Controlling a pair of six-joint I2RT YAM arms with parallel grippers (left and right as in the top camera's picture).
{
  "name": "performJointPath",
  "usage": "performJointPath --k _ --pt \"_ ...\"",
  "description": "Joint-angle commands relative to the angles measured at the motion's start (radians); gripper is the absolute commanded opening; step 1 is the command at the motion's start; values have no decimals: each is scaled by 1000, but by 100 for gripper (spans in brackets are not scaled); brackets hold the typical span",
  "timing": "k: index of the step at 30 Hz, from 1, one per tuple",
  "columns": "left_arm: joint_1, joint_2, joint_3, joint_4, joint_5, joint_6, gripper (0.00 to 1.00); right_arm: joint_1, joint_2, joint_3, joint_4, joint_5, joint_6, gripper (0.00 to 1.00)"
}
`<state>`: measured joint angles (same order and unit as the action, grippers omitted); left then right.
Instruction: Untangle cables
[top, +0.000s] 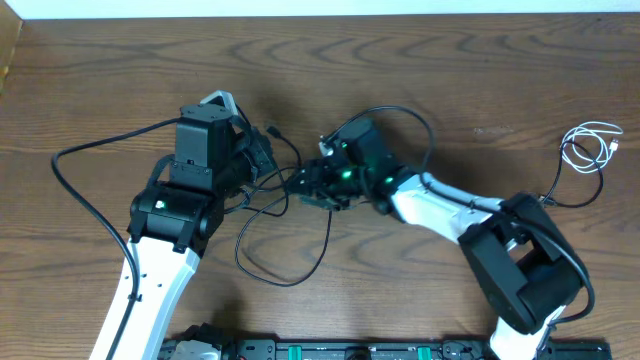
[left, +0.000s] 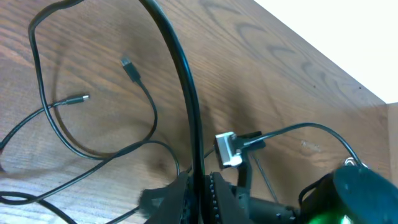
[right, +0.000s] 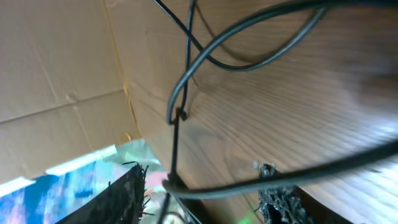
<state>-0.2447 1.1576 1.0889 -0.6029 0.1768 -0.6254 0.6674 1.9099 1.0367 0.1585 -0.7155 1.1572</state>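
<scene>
Overhead, we've got the black cables (top: 286, 283) loosely tangled at the middle of the table (top: 480, 90), with both grippers meeting over them. Our left gripper (top: 262, 150) is clamped shut on one black cable, seen close up in the left wrist view. Our right gripper (top: 315, 180) has its fingers apart, with another black strand crossing between them. The white cable (top: 595, 128) lies with a black one near the table's far right corner.

Thin black cables (top: 290, 283) lie tangled mid-table in loose, overlapping loops; one strand rises taut off the wood; a small end plug (left: 130, 68) lies flat; a short white cable (top: 590, 140) sits loosely coiled, well apart at the right.
</scene>
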Motion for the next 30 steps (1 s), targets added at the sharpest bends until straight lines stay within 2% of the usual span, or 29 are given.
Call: performJointPath --k 1,3,6,7,10,13,16,21,26,30 --pt "4 -6 17 -8 -13 3 7 50 5 -5 33 159 101 53" --pt "4 -6 17 -11 -13 3 7 69 5 -5 36 220 103 45" --pt "5 -6 17 -17 -13 3 7 80 5 -5 23 311 44 9" --pt "11 -7 17 -22 -13 3 7 75 5 -5 13 321 -2 1" --pt "41 -9 17 -47 -13 3 8 39 5 -5 -25 311 -124 1" --pt "89 -12 17 -82 -13 2 7 -14 -10 -5 -76 285 -180 1" --pt "158 -24 17 -115 -5 2 7 -107 -69 -5 -145 225 -281 1" --pt "239 -59 17 -130 -2 -10 8 -225 -185 -5 -301 275 -404 1" --pt "319 -115 17 -135 -2 -11 7 -388 -310 -5 -471 389 -486 1" --pt "394 -161 17 -143 -2 -23 8 -552 -383 -5 -557 422 -494 1"
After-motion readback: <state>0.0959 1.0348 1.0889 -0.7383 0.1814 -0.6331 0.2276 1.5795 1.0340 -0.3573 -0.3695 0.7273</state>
